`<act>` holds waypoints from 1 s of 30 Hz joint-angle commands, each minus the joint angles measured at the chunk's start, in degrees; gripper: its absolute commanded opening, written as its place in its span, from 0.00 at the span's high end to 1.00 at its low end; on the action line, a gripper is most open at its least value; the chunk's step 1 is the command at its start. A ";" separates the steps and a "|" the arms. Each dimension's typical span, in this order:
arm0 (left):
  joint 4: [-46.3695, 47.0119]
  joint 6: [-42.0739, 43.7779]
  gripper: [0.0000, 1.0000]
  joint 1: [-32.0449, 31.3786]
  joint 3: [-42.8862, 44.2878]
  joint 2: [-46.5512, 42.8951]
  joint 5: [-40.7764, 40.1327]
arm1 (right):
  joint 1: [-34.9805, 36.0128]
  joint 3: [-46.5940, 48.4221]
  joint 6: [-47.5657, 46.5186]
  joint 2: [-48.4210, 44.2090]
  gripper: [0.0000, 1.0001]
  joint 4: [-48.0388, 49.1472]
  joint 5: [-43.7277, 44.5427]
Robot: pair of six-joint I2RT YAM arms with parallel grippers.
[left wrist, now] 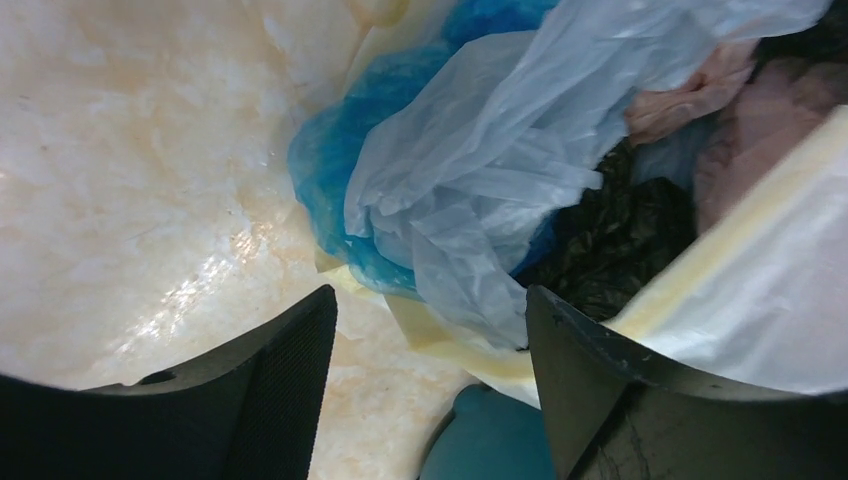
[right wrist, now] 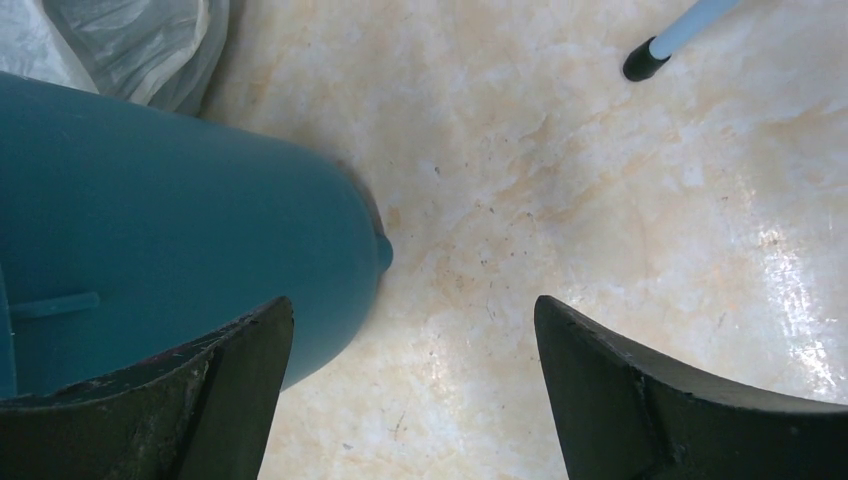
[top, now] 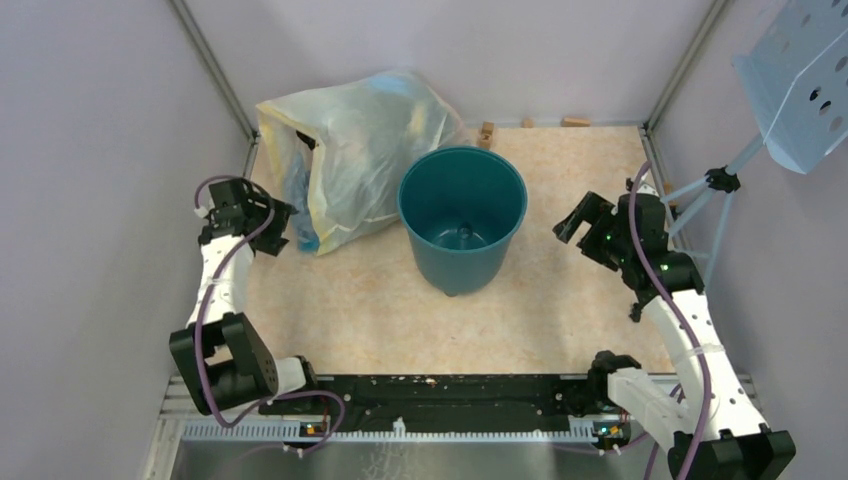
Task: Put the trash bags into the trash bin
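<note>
- The trash bin (top: 462, 215), a round dark teal bucket, stood upright near the middle of the tabletop (top: 380, 310), somewhat toward the far edge, its mouth open and nothing visible inside but its own base.
- A large yellowish translucent bag (top: 350, 160) lay slumped in the far left corner, its side just beside the bin's left wall.
- The trash bag (left wrist: 480, 180), a thin, crinkled, pale-blue liner, spilled out of the yellowish bag's mouth near the left edge of the tabletop; it was not in the bin.
- Around it in that mouth sat a deeper blue plastic bag (left wrist: 330, 170), some black crinkled plastic (left wrist: 610, 240) and a pinkish piece (left wrist: 740, 110).
- The left gripper (left wrist: 430, 292) hung at the bag's mouth with its jaws apart. The liner's lower tip reached down between them, close to the right finger (left wrist: 620, 400), and nothing was clamped.
- The right gripper (right wrist: 412, 300) was to the right of the bin, toward the right edge, jaws spread wide and holding nothing. In its wrist view the bin's wall lay next to one finger (right wrist: 200, 400); whether they touched could not be told.
- Small wooden blocks (top: 487, 132) lay along the far edge.
</note>
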 commanded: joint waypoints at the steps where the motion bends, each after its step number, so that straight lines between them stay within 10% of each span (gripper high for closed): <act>1: 17.04 -3.82 0.26 0.22 -5.72 2.14 6.03 | 0.44 3.46 -2.88 0.03 0.11 0.00 1.03; 10: 19.55 -3.42 0.16 0.28 -3.26 12.11 9.91 | 1.83 4.30 -5.88 1.02 0.11 0.90 1.40; 15: 20.46 -2.87 0.50 0.24 -1.13 13.50 10.67 | 2.10 4.53 -6.51 0.94 0.11 0.54 2.15; 20: 15.42 -0.05 0.64 0.20 3.19 10.70 3.15 | 2.12 4.39 -6.80 0.73 0.11 0.34 2.91; 23: 14.51 2.19 0.96 0.17 5.42 9.31 2.59 | 2.12 4.15 -6.19 0.91 0.11 0.52 3.23; 30: 15.54 2.78 1.00 0.23 7.25 2.27 -2.56 | 2.12 4.45 -3.83 2.33 0.12 1.40 0.63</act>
